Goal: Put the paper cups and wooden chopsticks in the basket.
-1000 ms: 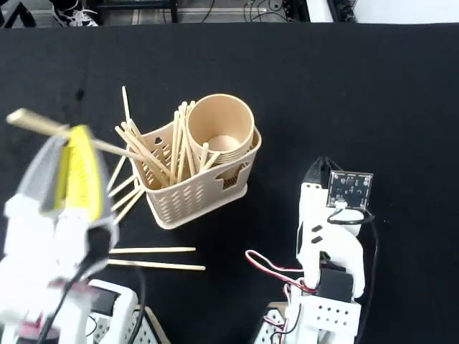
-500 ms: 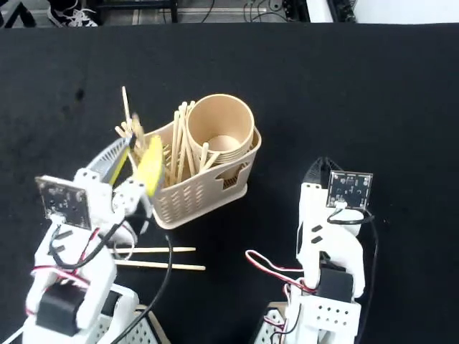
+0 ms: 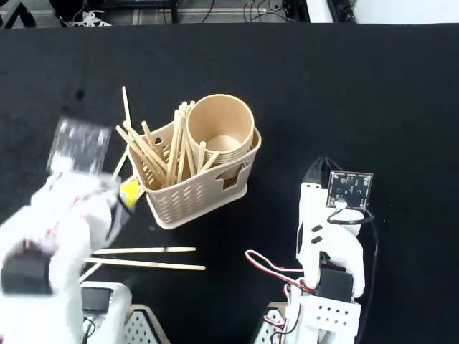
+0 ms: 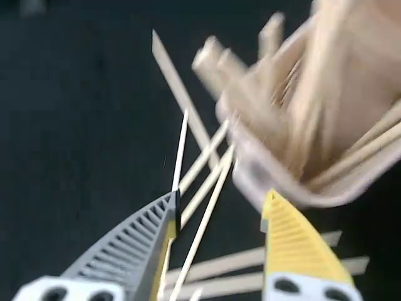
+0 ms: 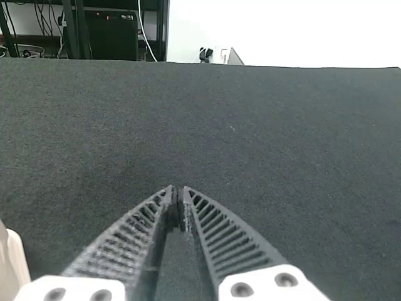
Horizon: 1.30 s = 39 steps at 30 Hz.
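One basket (image 3: 197, 195): cream, slotted, upright on the black table (image 3: 373, 86), left of its middle and set at a slant to its edges

One stack of paper cups (image 3: 221, 123): nested one in another, mouths up, standing in the right end of the basket

One bundle of chopsticks (image 3: 152, 147): we count it as loose rather than tied. It stands on end in the left and middle part of the basket, most sticks leaning out to the far left over the rim and a few resting against the cups

Two loose chopsticks (image 3: 143, 251): flat on the cloth on the near side of the basket, almost parallel, running left to right, apart from the basket

Several thin sticks (image 4: 202, 188): on the cloth just left of the basket

One left gripper (image 4: 221, 199): released, with grey and yellow fingers spread wide. It is over the thin sticks beside the basket's near-left corner. The sticks pass beneath the gap, and we cannot tell whether a finger touches them

One left arm (image 3: 57, 222): at the near left, blurred

One right gripper (image 5: 178, 192): clenched on nothing, tips meeting over bare cloth, right of the basket and well apart from it

One right arm (image 3: 331, 244): at the near right of the table
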Tool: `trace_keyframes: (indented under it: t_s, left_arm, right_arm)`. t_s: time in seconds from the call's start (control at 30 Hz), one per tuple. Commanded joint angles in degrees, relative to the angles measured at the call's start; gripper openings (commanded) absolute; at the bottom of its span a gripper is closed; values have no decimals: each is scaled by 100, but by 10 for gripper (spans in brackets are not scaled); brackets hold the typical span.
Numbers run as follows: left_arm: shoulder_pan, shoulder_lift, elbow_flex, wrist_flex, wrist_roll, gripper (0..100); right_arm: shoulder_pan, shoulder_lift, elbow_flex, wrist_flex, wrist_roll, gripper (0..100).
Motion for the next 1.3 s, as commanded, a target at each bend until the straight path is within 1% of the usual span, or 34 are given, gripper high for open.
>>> trace_keyframes:
  t_s: [0.0, 0.13, 0.23, 0.3, 0.4, 0.5, 0.6, 0.77, 0.9, 0.97, 1.0, 1.13, 1.2, 1.27]
  left_arm:
    - [-919, 1741, -549, 519, -1037, 223]
    - [-1640, 2259, -295, 536, -1934, 223]
    - [-1912, 2198, 277, 440, -2558, 223]
    - [-2026, 2040, 787, 88, -2752, 223]
    - [-2009, 1811, 1754, -756, -2954, 223]
    - [-1921, 1741, 2589, -1749, -2936, 225]
    - [-1895, 1837, 3134, -2479, -2927, 227]
    - [-1895, 2233, 3530, -3279, -2927, 227]
    - [-1930, 2840, 3662, -4123, -2927, 223]
    - [-1947, 3103, 3618, -4176, -2927, 211]
    - [-1938, 3182, 3591, -4193, -2927, 184]
    - [-1886, 3200, 3609, -4211, -2954, 21]
    - [-1947, 3191, 3609, -4185, -2963, 41]
    - [-1974, 3130, 3600, -4185, -2963, 25]
  right_arm:
    - [53, -268, -66, -35, 53, 13]
    - [53, -268, -66, -35, 53, 13]
    - [53, -268, -66, -35, 53, 13]
    - [53, -268, -66, -35, 53, 13]
    - [53, -268, -66, -35, 53, 13]
    - [53, -268, -66, -35, 53, 13]
    - [53, -268, -66, -35, 53, 13]
    - [53, -268, -66, -26, 53, 13]
    - [53, -268, -66, -26, 53, 13]
    - [53, -268, -66, -18, 53, 13]
    - [53, -268, -66, -18, 53, 13]
    - [53, -268, -66, -18, 53, 13]
    - [53, -268, -66, -18, 53, 13]
    - [53, -268, -66, -18, 53, 13]
